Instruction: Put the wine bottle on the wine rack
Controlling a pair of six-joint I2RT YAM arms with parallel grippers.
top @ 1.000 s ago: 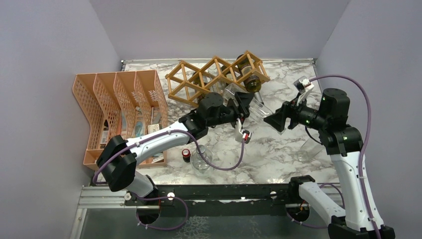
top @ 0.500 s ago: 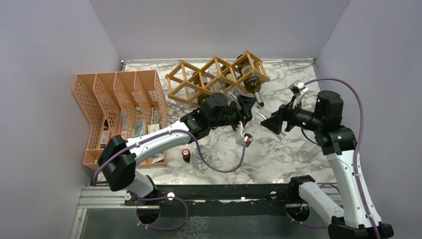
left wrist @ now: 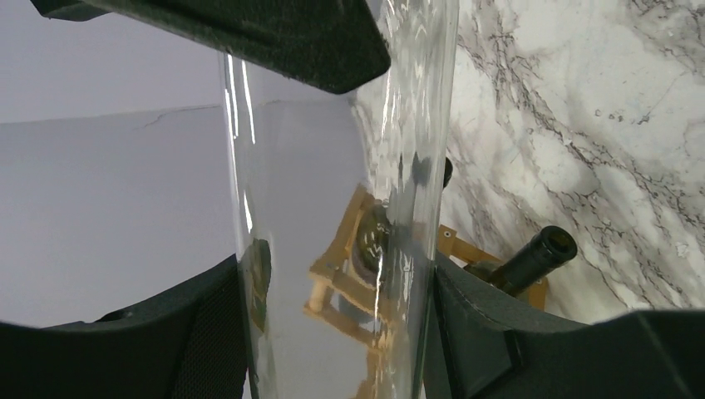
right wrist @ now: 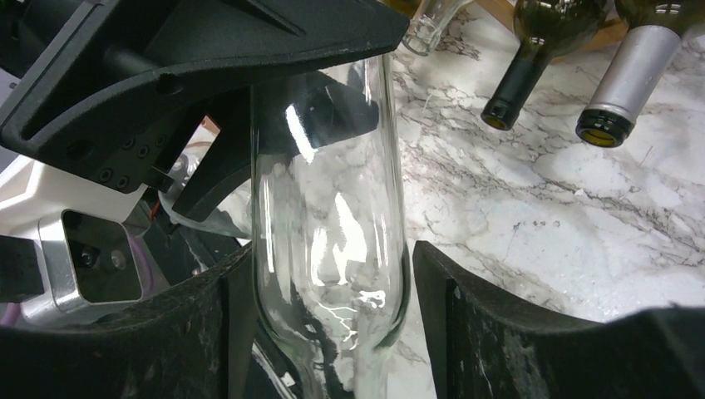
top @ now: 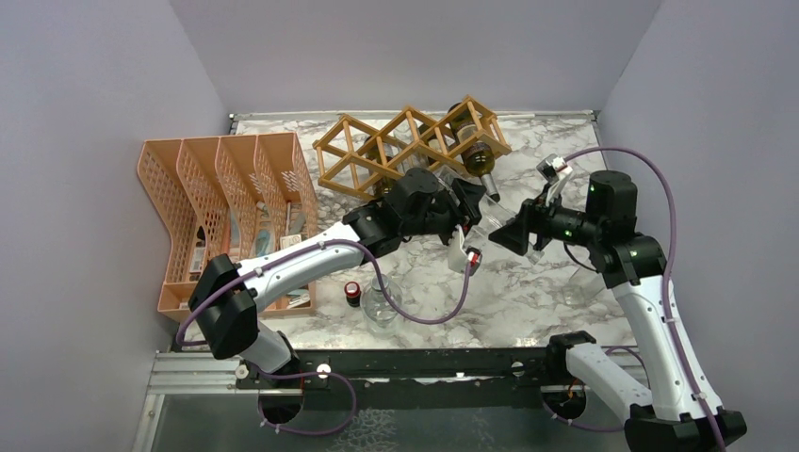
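Observation:
The clear glass wine bottle [top: 490, 218] hangs in the air just in front of the wooden lattice wine rack [top: 377, 151]. My left gripper [top: 471, 209] is shut on the bottle's body; in the left wrist view both pads [left wrist: 208, 332] press its sides [left wrist: 332, 233]. My right gripper [top: 509, 231] is open and straddles the bottle's shoulder [right wrist: 328, 216], with a thin gap at the right finger [right wrist: 499, 332]. The rack [left wrist: 341, 283] shows through the glass.
Dark bottles [top: 478, 158] lie in the rack's right cells, necks pointing out [right wrist: 524, 75] [right wrist: 632, 75] [left wrist: 536, 253]. An orange mesh file organiser [top: 226, 198] stands at the left. A clear glass vessel [top: 382, 301] and a small red-capped item [top: 352, 292] sit near the front.
My right gripper has moved down slightly at the bottle and still straddles it. My left gripper has lowered the bottle slightly.

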